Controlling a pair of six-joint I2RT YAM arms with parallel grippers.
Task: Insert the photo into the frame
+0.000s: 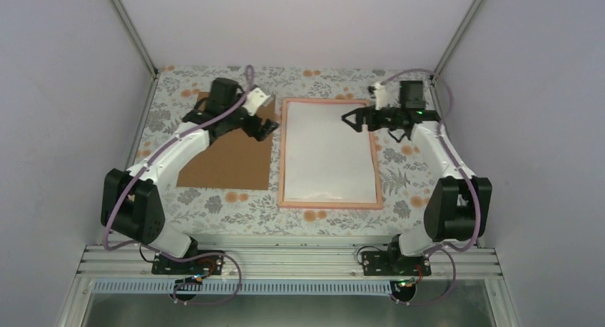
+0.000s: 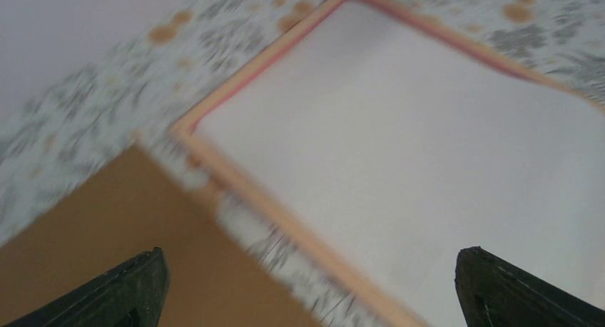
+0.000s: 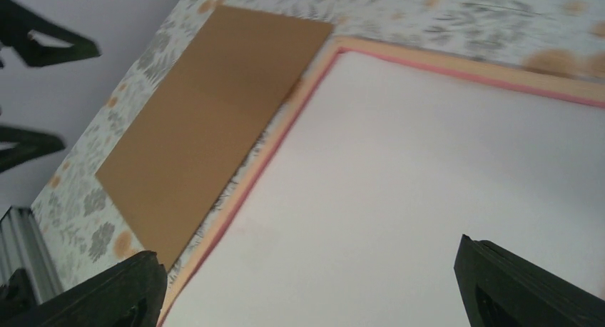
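The pink frame [image 1: 282, 156] lies flat in the middle of the flowered table. The photo [image 1: 329, 152] lies inside it with its plain white back up, so the printed side is hidden. My left gripper [image 1: 267, 129] hovers open and empty at the frame's far left side, over the gap between frame and cardboard. In the blurred left wrist view, the frame's rim [image 2: 235, 175] and the photo [image 2: 428, 148] pass between the wide fingers. My right gripper [image 1: 354, 121] is open and empty above the photo's far right corner. Below it show the photo [image 3: 428, 184] and frame [image 3: 464, 66].
A plain brown cardboard board [image 1: 232, 159] lies left of the frame, partly under my left arm, and also shows as cardboard [image 2: 93, 227] and cardboard [image 3: 207, 127]. White walls close in the table on three sides. The left gripper's fingers [image 3: 43, 45] show in the right wrist view.
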